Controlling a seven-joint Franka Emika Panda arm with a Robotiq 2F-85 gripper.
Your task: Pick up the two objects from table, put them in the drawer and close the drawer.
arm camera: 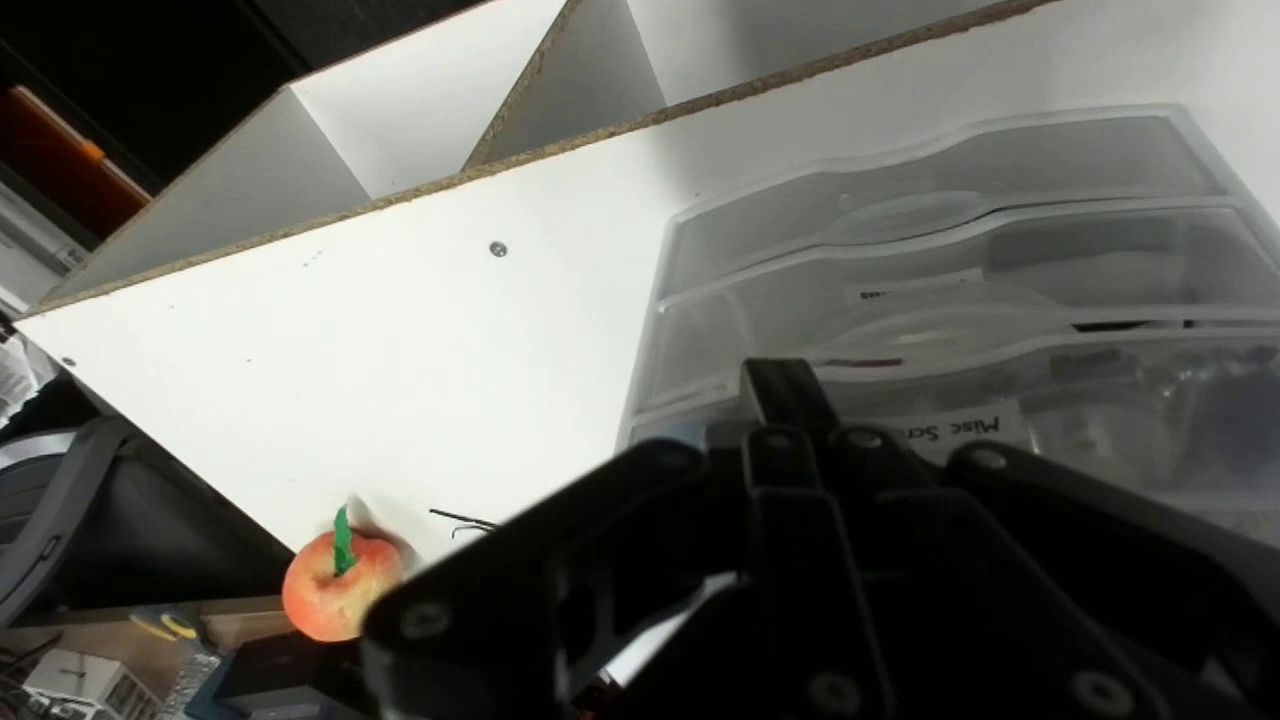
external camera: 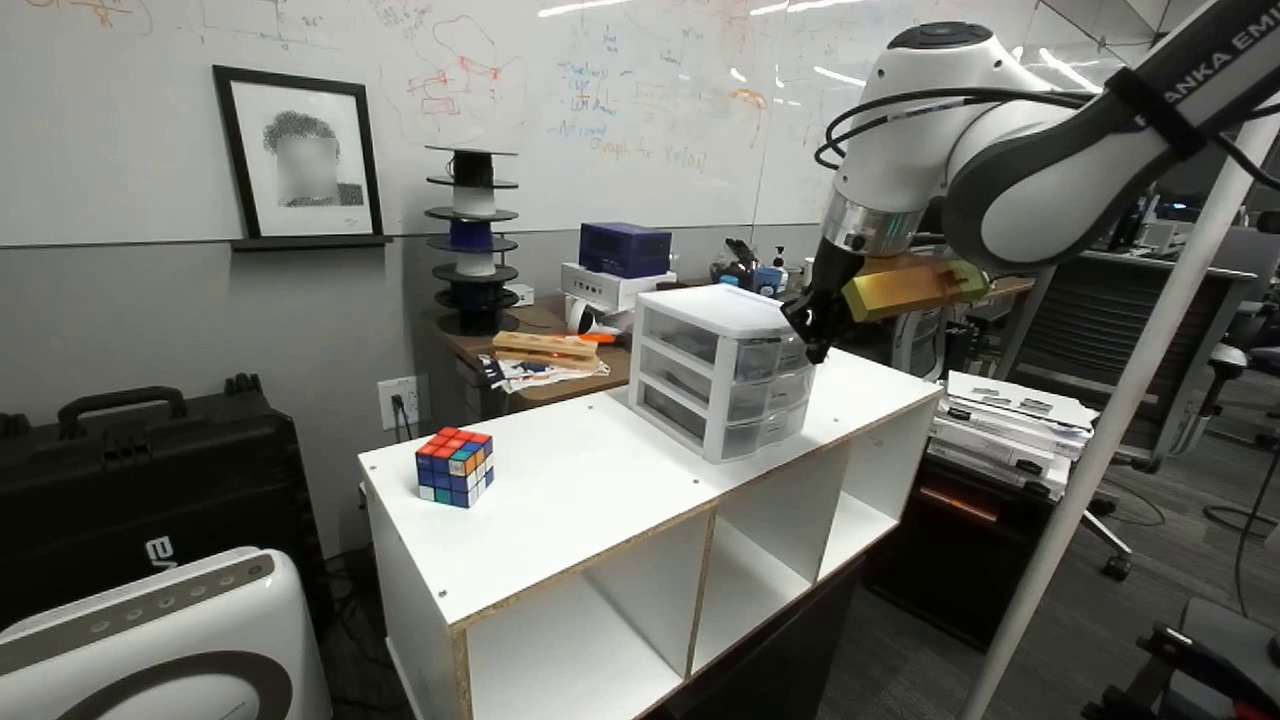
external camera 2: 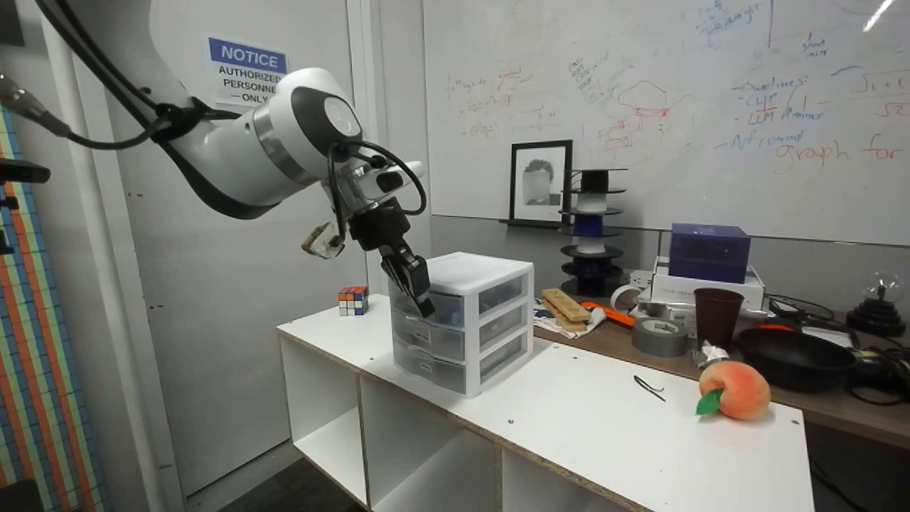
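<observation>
Filament spool stack (external camera 2: 592,235) on brown workbench (external camera 2: 610,338), in both exterior views. Left of the stack: framed portrait (external camera 2: 539,186), face blurred. Behind the stack: whiteboard (external camera 2: 668,121), marker scribbles (external camera 2: 764,110). In front of the stack: wooden blocks (external camera 2: 566,307). Right of the stack: purple box (external camera 2: 709,252) resting on white carton (external camera 2: 672,290). In an exterior view, right of and nearer than the stack: grey duct tape roll (external camera 2: 660,340), maroon cup (external camera 2: 716,320), black frying pan (external camera 2: 795,361), peach (external camera 2: 743,391) with green leaf (external camera 2: 709,402); well left of the stack, NOTICE sign (external camera 2: 247,71). In an exterior view, lower left of the stack: wall outlet (external camera: 398,403), black hard case (external camera: 150,480), white appliance (external camera: 288,612).
</observation>
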